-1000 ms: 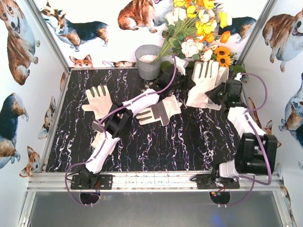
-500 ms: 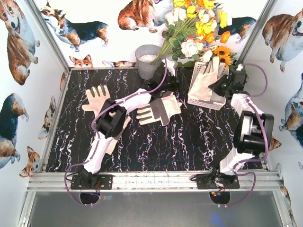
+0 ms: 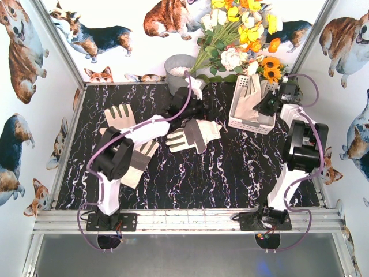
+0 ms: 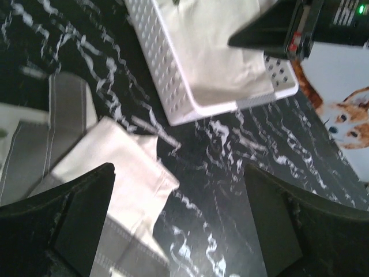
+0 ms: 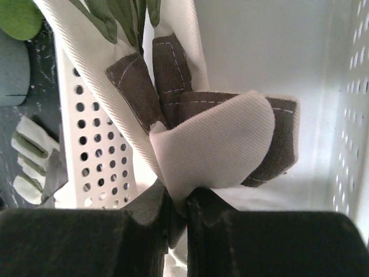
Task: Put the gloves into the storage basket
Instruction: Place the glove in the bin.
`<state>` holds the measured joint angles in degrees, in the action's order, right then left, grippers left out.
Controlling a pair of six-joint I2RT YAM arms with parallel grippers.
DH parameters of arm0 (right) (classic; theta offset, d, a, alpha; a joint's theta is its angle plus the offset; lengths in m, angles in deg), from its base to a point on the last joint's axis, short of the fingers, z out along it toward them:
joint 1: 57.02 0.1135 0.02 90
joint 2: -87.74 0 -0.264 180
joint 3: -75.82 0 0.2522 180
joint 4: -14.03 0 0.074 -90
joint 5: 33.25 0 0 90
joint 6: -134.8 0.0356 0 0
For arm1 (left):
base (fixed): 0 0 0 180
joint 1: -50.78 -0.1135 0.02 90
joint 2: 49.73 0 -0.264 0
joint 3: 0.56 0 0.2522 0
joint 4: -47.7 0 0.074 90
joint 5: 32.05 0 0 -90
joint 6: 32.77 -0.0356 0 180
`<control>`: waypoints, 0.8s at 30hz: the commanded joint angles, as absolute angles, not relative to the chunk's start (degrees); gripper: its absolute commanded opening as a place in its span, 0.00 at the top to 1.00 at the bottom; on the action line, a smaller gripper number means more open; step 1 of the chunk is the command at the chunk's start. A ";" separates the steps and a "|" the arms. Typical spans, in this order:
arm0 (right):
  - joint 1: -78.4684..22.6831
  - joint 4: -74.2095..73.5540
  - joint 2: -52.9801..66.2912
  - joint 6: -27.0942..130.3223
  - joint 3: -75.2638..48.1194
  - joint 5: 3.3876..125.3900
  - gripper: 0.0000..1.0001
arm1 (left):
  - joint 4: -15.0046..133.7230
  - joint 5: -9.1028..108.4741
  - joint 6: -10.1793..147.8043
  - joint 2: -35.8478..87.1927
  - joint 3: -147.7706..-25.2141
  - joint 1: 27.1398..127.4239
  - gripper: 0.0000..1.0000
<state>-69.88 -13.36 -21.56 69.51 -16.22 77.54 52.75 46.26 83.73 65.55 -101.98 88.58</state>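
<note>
right wrist view: the right gripper (image 5: 176, 202) pinches a folded glove (image 5: 222, 144) inside the white basket (image 5: 92, 156), its fingers green. left gripper (image 4: 179, 225) gapes wide, empty, over a second glove (image 4: 124, 173); its arm half hides a third glove (image 3: 140, 163).
</note>
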 commanded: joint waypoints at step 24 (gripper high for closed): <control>-68.48 -26.50 -36.69 69.30 -32.72 76.32 1.00 | 56.81 55.37 86.06 45.74 -79.03 88.44 0.11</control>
<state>-69.49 -25.71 -35.79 68.55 -29.16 75.21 56.75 54.15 85.50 47.93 -80.08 88.58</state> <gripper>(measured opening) 0.104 0.889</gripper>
